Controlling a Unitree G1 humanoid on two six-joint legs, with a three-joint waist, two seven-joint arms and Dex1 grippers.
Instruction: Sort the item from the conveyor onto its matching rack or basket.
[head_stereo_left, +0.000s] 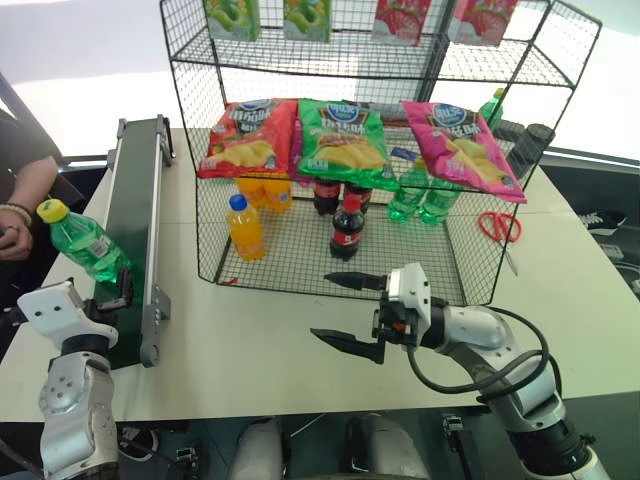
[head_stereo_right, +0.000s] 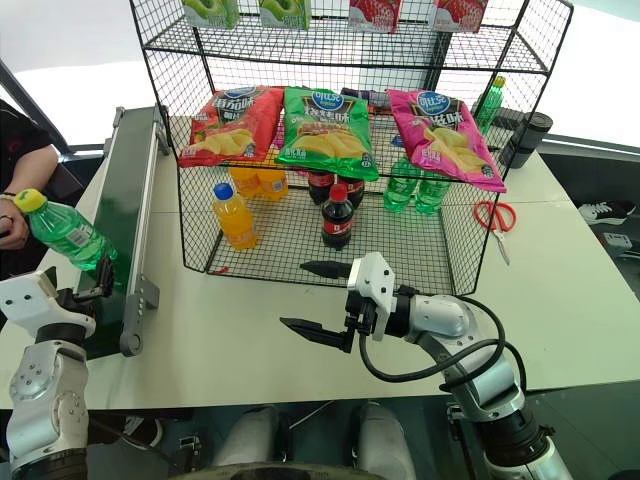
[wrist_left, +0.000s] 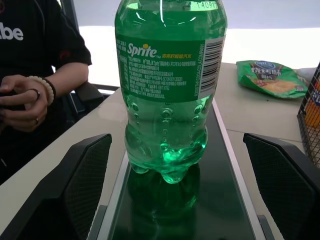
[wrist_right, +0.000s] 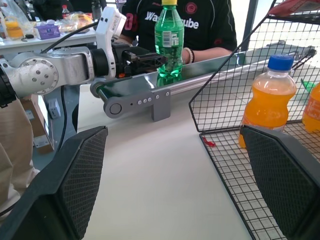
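From the head camera I see the small clear-green plastic soda bottle with a yellow screw cap standing upright on the near end of the long dark green conveyor belt with grey metal rails, which lies along the left side of the pale tabletop. My left tool sits at the bottle's base, fingers spread and nothing gripped. My right tool hangs released over the tabletop, just in front of the tall black wire-grid rack holding chip bags, dark cola bottles and an orange bottle with a blue cap.

In the left wrist view the green bottle stands between my two black fingers, seemingly clear of both.

In the right wrist view my open right fingers frame the belt end, the bottle and a person's arm behind.
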